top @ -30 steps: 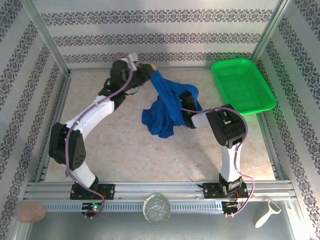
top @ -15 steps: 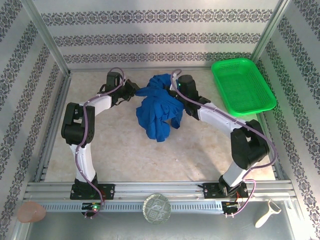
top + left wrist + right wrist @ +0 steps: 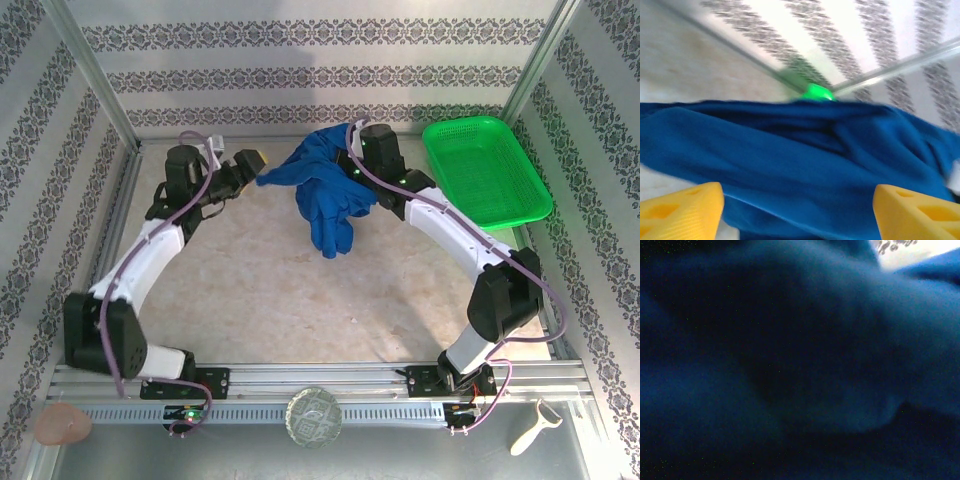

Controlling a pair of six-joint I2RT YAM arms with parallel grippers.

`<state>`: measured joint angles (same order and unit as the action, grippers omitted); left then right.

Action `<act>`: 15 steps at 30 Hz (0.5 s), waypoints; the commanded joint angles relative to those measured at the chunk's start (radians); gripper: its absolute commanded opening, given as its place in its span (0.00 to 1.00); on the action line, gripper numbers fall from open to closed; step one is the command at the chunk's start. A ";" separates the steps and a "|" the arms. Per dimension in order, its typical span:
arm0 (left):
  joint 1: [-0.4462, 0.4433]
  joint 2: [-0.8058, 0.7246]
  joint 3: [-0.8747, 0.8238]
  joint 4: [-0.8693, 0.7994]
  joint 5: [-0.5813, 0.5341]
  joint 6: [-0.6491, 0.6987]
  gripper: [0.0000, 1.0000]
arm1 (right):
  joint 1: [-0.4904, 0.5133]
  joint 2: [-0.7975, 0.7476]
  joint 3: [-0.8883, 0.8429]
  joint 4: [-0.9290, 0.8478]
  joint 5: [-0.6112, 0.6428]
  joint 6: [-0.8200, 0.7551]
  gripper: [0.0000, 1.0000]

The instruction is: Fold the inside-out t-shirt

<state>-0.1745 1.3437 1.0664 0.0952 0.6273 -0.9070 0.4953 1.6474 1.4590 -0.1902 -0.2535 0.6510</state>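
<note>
The royal-blue t-shirt (image 3: 325, 195) hangs bunched in a long clump above the back middle of the table, its lower end pointing at the table. My right gripper (image 3: 356, 163) is buried in the shirt's upper part and carries it; in the right wrist view dark blue cloth (image 3: 790, 365) covers the lens and hides the fingers. My left gripper (image 3: 252, 163) stands open just left of the shirt's left tip. In the left wrist view its yellow fingers (image 3: 680, 210) are spread wide, with the blue cloth (image 3: 805, 150) stretched across beyond them. No white mark is visible.
A green mesh basket (image 3: 485, 170) sits at the back right. Patterned walls and metal frame posts close in the table (image 3: 250, 290) at the back and sides. On the near rail lie a white peeler (image 3: 530, 428), a round glass piece (image 3: 314, 417) and a pinkish lump (image 3: 63, 425).
The left arm has swung out to the left, its gripper drawing away from the shirt's left edge. The shirt has risen and shifted toward the back wall with the right gripper.
</note>
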 commanded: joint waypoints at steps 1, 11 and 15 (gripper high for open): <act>-0.119 -0.037 -0.061 0.009 -0.099 -0.040 0.85 | 0.025 0.019 0.069 -0.037 0.094 -0.069 0.00; -0.336 0.159 -0.005 0.196 -0.245 -0.083 0.91 | 0.051 0.050 0.095 -0.078 0.110 -0.065 0.00; -0.347 0.193 -0.032 0.279 -0.280 -0.113 0.30 | 0.048 0.047 0.073 -0.073 0.117 -0.051 0.00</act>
<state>-0.5041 1.5318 1.0279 0.2398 0.3992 -0.9863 0.5270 1.7020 1.5211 -0.2905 -0.1383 0.5983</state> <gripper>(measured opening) 0.573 0.058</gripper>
